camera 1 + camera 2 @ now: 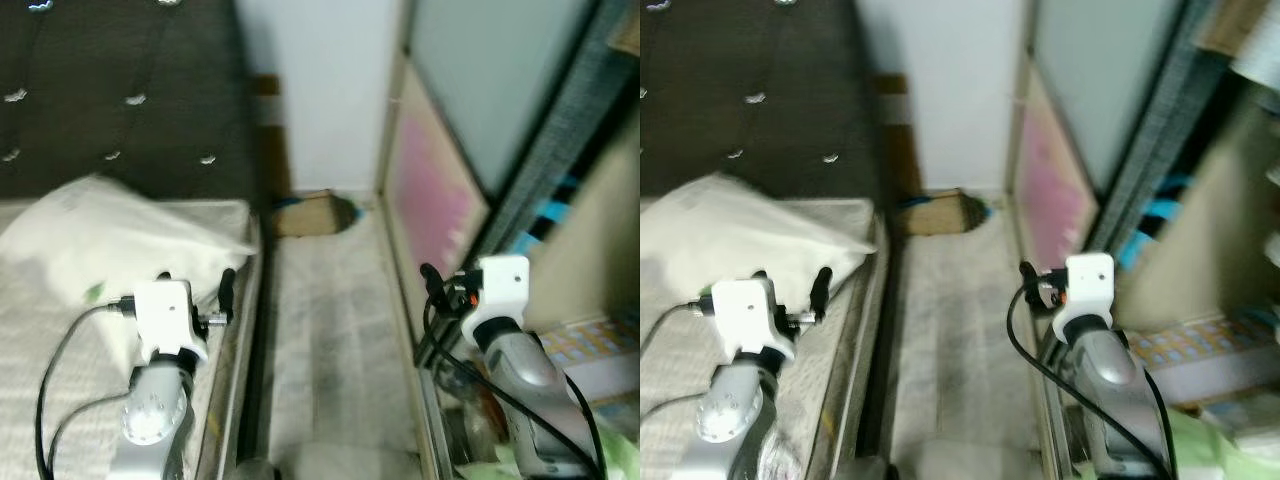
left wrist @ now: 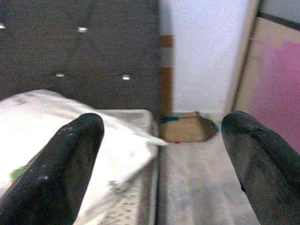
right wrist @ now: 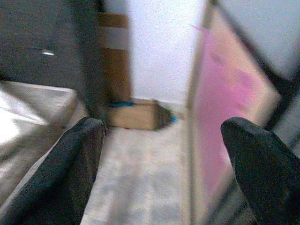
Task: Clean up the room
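A white pillow point(image 1: 110, 235) lies on the bed point(image 1: 40, 350) at my left, against a dark tufted headboard point(image 1: 120, 90). A small brown cardboard box point(image 1: 310, 212) with something blue beside it sits on the floor at the far end of the aisle, by the white wall. My left gripper point(image 2: 164, 140) is open and holds nothing; it hovers over the bed's right edge, just short of the pillow's corner. My right gripper point(image 3: 164, 140) is also open and holds nothing, raised beside the wardrobe door's pink panel point(image 1: 430, 190). The views are blurred.
A narrow strip of pale floor point(image 1: 330, 340) runs between the bed frame and the sliding wardrobe door. At lower right lie a patterned box point(image 1: 590, 345) and green and other clutter point(image 1: 620, 450). A white wall point(image 1: 320, 90) closes the aisle's far end.
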Controlling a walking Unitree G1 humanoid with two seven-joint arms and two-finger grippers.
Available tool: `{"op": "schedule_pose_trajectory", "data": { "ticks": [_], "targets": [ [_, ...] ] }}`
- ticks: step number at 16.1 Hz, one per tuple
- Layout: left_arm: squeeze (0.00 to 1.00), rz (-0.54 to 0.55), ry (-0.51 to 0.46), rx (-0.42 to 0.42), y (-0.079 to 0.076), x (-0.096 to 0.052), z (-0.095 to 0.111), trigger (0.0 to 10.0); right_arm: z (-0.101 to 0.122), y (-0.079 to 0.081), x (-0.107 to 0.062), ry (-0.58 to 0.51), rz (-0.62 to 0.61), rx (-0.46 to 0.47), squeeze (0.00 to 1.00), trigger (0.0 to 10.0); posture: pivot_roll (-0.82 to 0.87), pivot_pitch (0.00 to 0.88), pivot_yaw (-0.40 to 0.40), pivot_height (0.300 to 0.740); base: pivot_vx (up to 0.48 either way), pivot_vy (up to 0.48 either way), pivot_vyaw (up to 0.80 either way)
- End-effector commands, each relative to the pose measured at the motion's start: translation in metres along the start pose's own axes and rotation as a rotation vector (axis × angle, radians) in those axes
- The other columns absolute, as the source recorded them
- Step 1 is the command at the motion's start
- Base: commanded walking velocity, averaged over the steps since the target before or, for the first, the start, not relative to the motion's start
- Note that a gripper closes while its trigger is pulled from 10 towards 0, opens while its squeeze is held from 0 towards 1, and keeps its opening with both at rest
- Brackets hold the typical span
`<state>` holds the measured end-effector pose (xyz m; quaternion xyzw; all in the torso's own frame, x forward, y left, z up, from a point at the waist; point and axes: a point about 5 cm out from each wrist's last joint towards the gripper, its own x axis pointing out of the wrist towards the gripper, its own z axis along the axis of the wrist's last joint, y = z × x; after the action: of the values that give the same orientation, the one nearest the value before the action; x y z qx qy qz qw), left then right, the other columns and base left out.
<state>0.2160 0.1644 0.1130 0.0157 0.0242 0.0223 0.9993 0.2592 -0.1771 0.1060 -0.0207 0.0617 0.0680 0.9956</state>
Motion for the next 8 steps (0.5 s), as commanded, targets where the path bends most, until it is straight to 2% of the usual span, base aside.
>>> {"op": "schedule_pose_trajectory", "data": {
  "ticks": [1,3,6,8],
  "targets": [
    [0.0,0.017,0.0,-0.001,0.0038,0.0006,0.0025,10.0,0.0016,0.0052,0.0046,-0.009,0.025,0.001,0.0,10.0,0.03,0.0,-0.023,0.74,0.0,0.0,0.8],
    [0.0,0.037,0.004,0.028,0.0074,-0.0009,0.0026,10.0,0.0016,0.005,0.0034,-0.01,0.015,0.007,0.0,10.0,0.04,0.0,-0.016,0.74,0.0,0.0,0.8],
    [0.0,0.011,0.016,0.022,-0.001,0.0012,0.0016,10.0,0.0024,0.0063,0.0034,-0.013,0.028,0.001,0.0,10.0,0.04,0.0,-0.012,0.74,0.0,0.0,0.8],
    [0.0,0.023,0.008,0.034,0.0018,0.0006,0.003,10.0,0.0031,0.0072,0.0054,-0.016,0.028,0.004,0.0,10.0,0.04,0.0,-0.011,0.74,0.0,0.0,0.8]
  ]
}}
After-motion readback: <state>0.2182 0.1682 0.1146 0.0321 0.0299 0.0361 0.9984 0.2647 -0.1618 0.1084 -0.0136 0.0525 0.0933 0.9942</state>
